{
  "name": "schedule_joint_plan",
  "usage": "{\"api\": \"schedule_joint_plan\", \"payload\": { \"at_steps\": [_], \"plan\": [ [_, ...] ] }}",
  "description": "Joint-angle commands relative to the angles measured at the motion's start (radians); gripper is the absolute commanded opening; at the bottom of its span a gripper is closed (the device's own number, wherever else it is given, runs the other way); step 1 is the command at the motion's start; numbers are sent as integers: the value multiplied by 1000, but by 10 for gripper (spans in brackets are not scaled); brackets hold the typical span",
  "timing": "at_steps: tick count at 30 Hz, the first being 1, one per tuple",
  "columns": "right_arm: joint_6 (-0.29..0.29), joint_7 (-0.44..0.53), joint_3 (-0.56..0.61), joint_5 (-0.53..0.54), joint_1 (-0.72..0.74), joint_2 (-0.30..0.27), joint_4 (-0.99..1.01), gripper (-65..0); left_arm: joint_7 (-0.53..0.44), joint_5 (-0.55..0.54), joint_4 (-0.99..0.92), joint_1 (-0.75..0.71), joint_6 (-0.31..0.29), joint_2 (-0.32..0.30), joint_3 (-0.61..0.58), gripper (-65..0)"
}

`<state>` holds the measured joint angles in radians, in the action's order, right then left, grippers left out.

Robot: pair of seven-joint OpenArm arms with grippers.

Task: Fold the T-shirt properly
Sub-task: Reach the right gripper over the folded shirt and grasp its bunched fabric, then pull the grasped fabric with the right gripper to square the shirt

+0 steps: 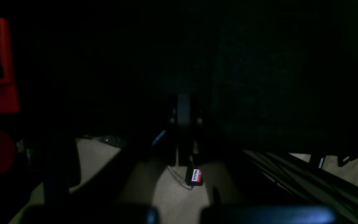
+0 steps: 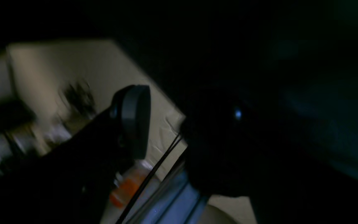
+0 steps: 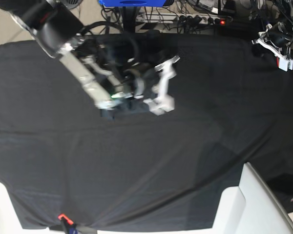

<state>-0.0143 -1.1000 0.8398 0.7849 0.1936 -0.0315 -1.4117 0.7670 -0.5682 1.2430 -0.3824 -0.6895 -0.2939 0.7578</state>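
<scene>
Dark, blurred view — black rounded claw finger [image 2: 134, 121] in front of pale floor [image 2: 82, 68], thin black cables [image 2: 154, 177] crossing below.

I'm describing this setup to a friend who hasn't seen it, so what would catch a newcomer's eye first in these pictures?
First, the right arm's white gripper, jaws apart, above a small dark bundle, apparently the T-shirt, left of centre on the black table covering. Next, the left gripper, shut, parked at the far right corner. Both wrist views are dark, save some pale floor and, in the left one, a small red-and-white label.
</scene>
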Motion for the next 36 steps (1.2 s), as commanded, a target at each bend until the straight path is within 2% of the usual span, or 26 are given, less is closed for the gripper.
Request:
{"api": "schedule_joint_plan", "payload": {
  "at_steps": [1, 4, 8, 10, 12, 14, 15, 17, 20, 24, 36],
  "plan": [
    [4, 8, 28, 17, 42, 9, -16, -348, -16, -13, 11, -3, -9, -20, 7, -650],
    [4, 8, 86, 17, 93, 31, -18, -348, -16, -13, 11, -3, -9, -20, 7, -650],
    [3, 1, 92, 17, 125, 26, -79, -350, -16, -13, 11, -3, -9, -21, 7, -650],
    [-14, 8, 91, 17, 123, -43, -166, -351, -16, -13, 11, -3, -9, -21, 7, -650],
    [-108, 27, 59, 21, 99, -110, -258, -351, -16, -13, 11, -3, -9, -21, 10, -650],
    [-198, 54, -43, 23, 16, -175, -338, -362, -16, -13, 5, -5, -9, -21, 13, -650],
    [-214, 74, -109, 23, -38, -204, -377, -390, -16, -13, -4, -5, -9, -23, 15, -650],
    [-189, 114, -218, 23, -136, -245, -415, -479, -16, -13, -21, -3, -9, -24, 15, -650],
    [-131, 212, -362, 17, -268, -278, -415, -650, -17, -13, -30, -2, -9, -24, 12, -650],
    [-79, 278, -460, 17, -352, -282, -371, -641, -17, -13, -29, -2, -9, -23, 9, -650],
    [-54, 317, -463, 15, -354, -275, -211, -642, -17, -13, -30, 7, -9, -24, 13, -650]
  ]
}}
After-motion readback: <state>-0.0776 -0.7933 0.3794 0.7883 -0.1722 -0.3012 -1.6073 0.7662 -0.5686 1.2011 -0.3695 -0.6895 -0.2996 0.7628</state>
